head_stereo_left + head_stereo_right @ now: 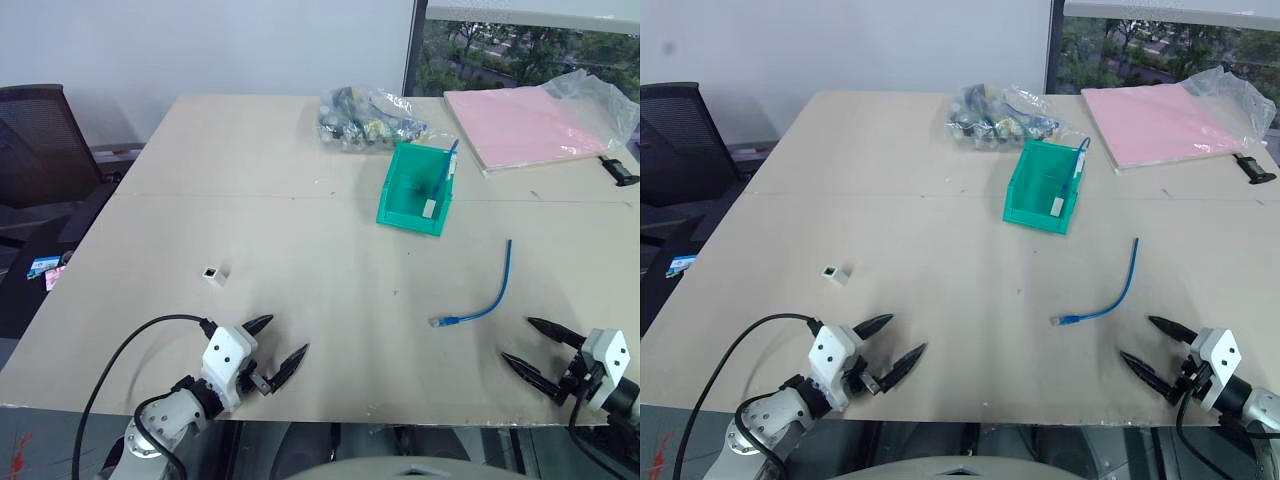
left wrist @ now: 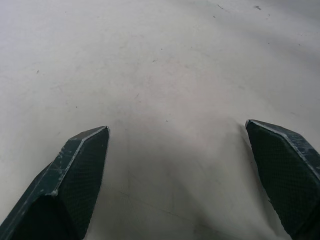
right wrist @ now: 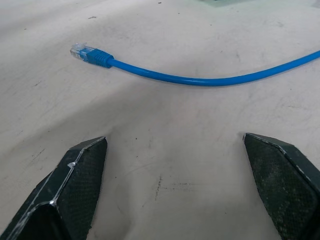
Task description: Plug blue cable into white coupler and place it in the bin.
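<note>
The blue cable (image 1: 492,298) lies curved on the table at the right, its clear plug (image 3: 80,51) pointing left. My right gripper (image 1: 518,340) stands open just in front of it, nothing between its fingers. The tiny white coupler (image 1: 212,273) sits alone on the left of the table. Nearer the front edge, my left gripper (image 1: 285,336) is open over bare table, apart from the coupler. The teal bin (image 1: 398,205) stands farther back in the middle. Inside it lies another blue cable with a white piece at its end.
Behind the bin lies a clear bag of mixed parts (image 1: 368,118). A pink sheet stack in plastic (image 1: 530,125) covers the far right corner, with a small black object (image 1: 620,172) beside it. A black office chair (image 1: 40,140) stands off the table's left side.
</note>
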Robot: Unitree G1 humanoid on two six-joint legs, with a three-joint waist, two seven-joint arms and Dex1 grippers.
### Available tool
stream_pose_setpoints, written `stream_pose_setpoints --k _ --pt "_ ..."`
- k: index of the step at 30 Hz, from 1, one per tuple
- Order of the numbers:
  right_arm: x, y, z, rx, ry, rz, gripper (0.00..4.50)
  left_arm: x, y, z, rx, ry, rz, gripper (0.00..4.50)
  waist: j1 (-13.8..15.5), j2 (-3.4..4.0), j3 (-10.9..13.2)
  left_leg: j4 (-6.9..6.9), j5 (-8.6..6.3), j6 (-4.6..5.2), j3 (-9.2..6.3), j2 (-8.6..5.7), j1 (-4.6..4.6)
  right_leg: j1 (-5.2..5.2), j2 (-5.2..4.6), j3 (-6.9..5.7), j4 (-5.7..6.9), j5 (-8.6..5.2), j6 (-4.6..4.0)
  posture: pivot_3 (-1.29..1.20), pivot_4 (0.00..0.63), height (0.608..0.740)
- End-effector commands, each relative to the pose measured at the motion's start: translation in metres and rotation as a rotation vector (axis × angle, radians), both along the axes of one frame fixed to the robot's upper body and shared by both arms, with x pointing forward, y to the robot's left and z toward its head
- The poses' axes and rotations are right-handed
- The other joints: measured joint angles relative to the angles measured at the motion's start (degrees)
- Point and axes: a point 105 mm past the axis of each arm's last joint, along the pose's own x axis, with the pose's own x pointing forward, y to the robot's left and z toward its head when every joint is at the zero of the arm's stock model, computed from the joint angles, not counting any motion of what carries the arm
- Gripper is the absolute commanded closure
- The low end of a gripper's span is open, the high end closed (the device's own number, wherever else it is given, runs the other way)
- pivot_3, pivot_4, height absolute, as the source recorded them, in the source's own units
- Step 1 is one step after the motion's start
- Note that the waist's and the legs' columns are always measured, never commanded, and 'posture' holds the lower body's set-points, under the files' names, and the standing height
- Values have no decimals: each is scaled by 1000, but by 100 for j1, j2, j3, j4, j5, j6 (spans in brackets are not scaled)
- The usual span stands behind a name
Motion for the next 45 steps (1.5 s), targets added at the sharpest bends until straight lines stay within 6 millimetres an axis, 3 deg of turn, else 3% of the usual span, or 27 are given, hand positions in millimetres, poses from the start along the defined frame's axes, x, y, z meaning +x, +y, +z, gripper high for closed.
stream_pose_setpoints --k 1,17,21,27,32,39,42,45 --pt "0 -3 1 -20 -8 -6 203 1 2 -11 8 52 0 12 1 0 0 0 0 0 0 0 0 0 0 0 0 0 0 0 150 739" --pt "8 1 6 -59 -57 9 203 18 3 -7 27 12 -60 12 6 23 -18 1 1 1 -1 0 1 16 -19 -33 -2 0 0 0 150 739" --pt "15 8 22 8 -83 1 203 20 1 0 57 -5 -84 12 3 26 -16 1 1 0 -2 0 -2 15 -21 -36 -3 0 0 0 150 739" --pt "29 47 63 -68 -116 192 203 13 -29 50 56 -66 -415 12 -5 25 5 2 1 0 -6 0 -16 -3 -22 -40 0 0 0 0 150 739" --pt "42 79 50 -222 -48 354 203 12 -51 80 120 -146 -648 12 0 10 14 1 1 -1 -19 -1 -25 -4 -21 -58 -9 0 1 0 150 739" --pt "45 92 29 -354 26 551 203 17 -56 93 148 -148 -782 12 1 1 41 8 2 -2 -57 -9 -55 -17 -13 -97 -12 0 3 0 150 739" --pt "50 91 28 -380 32 589 1056 18 -49 89 144 -108 -811 12 -10 -5 47 11 3 -2 -63 -9 -50 -12 -9 -103 -6 0 3 0 150 739" --pt "53 92 30 -378 31 611 2619 20 -44 90 132 -83 -831 12 -10 -11 54 12 3 -2 -73 -9 -48 -11 4 -113 -2 0 3 0 150 739"
